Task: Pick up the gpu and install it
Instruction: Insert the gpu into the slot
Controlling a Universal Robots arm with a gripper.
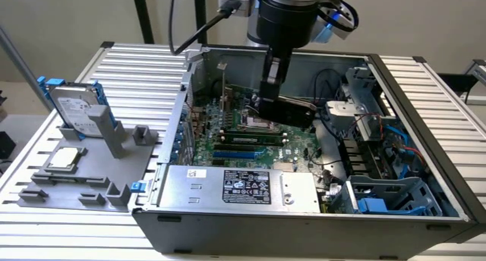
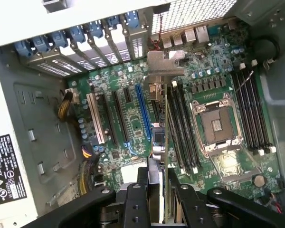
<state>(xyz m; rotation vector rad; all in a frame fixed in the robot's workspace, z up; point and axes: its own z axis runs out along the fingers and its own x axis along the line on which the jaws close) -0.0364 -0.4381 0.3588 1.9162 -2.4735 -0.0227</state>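
My gripper is inside the open computer case, shut on the gpu. The gpu is a dark flat card that I hold on edge just above the green motherboard. In the wrist view the gpu appears edge-on between my black fingers. Its silver bracket points toward the case's rear slot covers. The card hangs beside the long blue slot, between that slot and the memory slots. I cannot tell whether its edge touches the board.
The empty CPU socket lies close to the card. A silver power supply fills the case's near side, with drive cages and cables at the exterior view's right. Outside the case, a grey fixture holds the hard drive with blue rails and a square CPU chip.
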